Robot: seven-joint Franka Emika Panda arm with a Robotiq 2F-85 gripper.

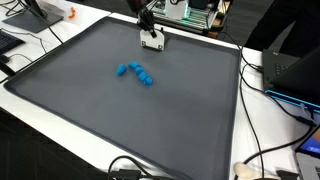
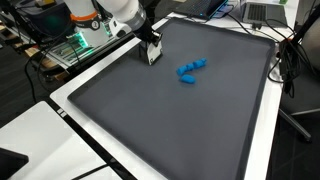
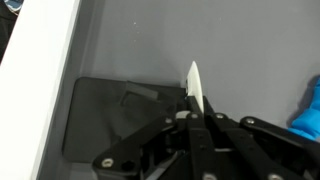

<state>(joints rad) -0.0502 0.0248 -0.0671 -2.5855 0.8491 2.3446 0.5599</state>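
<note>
Both exterior views high over mat [image 1: 90, 110], wrist view close behind pincer [image 3: 197, 115]

Nothing legible anywhere — no text, label or number on the tool [image 1: 150, 35], its gripped white piece [image 1: 152, 44], or the counter [image 1: 100, 115].

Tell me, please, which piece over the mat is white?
The thin white piece clamped in the pincer near the mat's edge; the blue pieces lie loose mid-mat.
</note>
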